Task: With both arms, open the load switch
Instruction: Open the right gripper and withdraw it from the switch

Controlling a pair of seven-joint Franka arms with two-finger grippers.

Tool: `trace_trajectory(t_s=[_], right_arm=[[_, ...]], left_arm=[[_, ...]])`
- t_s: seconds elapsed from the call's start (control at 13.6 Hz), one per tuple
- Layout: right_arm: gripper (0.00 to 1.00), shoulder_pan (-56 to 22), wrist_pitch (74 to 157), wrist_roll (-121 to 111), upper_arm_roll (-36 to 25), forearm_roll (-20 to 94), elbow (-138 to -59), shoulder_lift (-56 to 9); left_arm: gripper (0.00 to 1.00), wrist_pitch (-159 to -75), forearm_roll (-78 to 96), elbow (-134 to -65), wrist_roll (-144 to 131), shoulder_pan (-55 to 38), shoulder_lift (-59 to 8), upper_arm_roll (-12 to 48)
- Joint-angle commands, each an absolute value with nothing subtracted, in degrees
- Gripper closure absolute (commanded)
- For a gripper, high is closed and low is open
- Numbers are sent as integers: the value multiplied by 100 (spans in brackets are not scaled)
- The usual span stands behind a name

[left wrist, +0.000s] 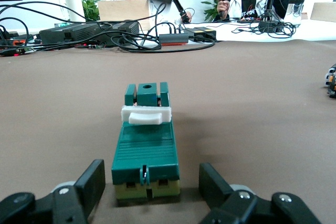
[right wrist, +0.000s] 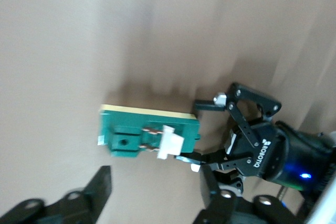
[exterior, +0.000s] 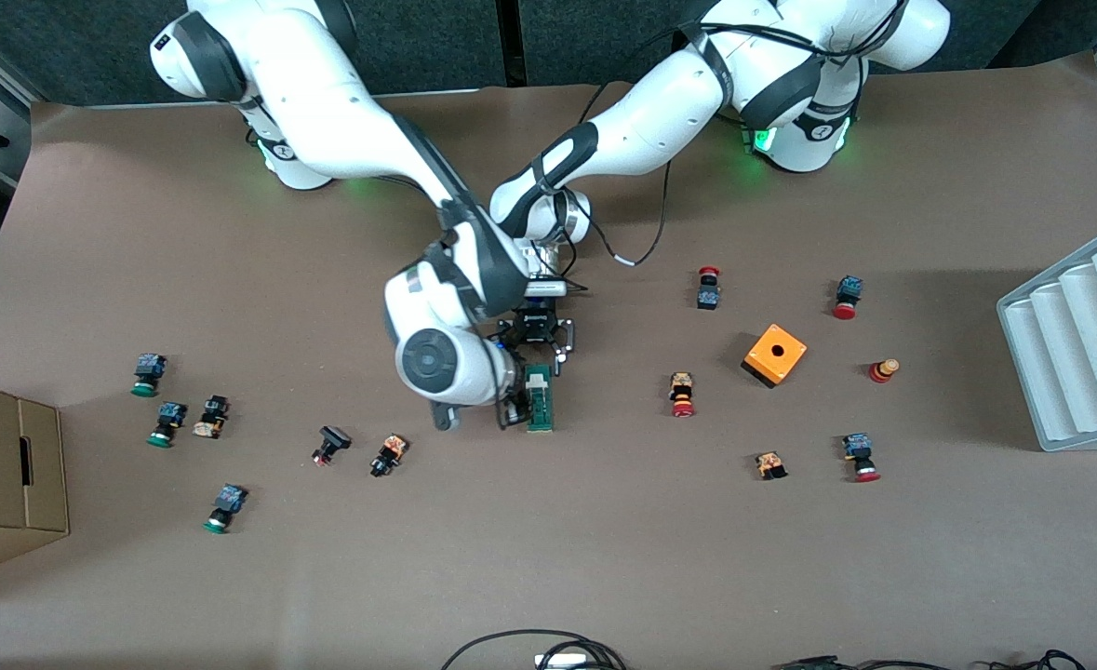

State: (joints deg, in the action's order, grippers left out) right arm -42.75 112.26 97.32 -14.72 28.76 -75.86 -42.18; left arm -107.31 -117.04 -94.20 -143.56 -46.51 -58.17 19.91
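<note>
The load switch point(exterior: 540, 398) lies lengthwise up the frame's centre. The open left gripper point(exterior: 539, 354) straddles its upper end. The open right gripper point(right wrist: 157, 178) hangs over it.

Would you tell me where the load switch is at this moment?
In the front view, the load switch lies flat on the table's middle, beside the right end effector, with the left end effector at its farther end.

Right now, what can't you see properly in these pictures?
- Front view: the right claw is mostly hidden under its own arm, beside the load switch.
- Front view: the switch's pale markings are too small to read.
- Left wrist view: the left claw is cut off by the picture's edge, and only its finger ends show.
- Right wrist view: I cannot tell whether the left claw's fingers touch the switch.
</note>
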Motion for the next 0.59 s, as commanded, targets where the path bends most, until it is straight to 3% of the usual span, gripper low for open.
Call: trace_trajectory(t_s=[0.0, 0.3, 0.52], right_arm=[[6, -3799, 10733, 8942, -1389, 2681, -7752, -3544], [0, -3070, 10030, 6809, -1336, 2303, -8295, -2446], [0, -2428, 9854, 4937, -1083, 1788, -9173, -1357]], left_arm=[[18, -10731, -11751, -9281, -14282, -4693, -5959, 1907], [17, -10731, -11742, -9281, -14256, -4693, -5941, 1899], [2, -10793, -11576, -9246, -13853, -4667, -5871, 1933]])
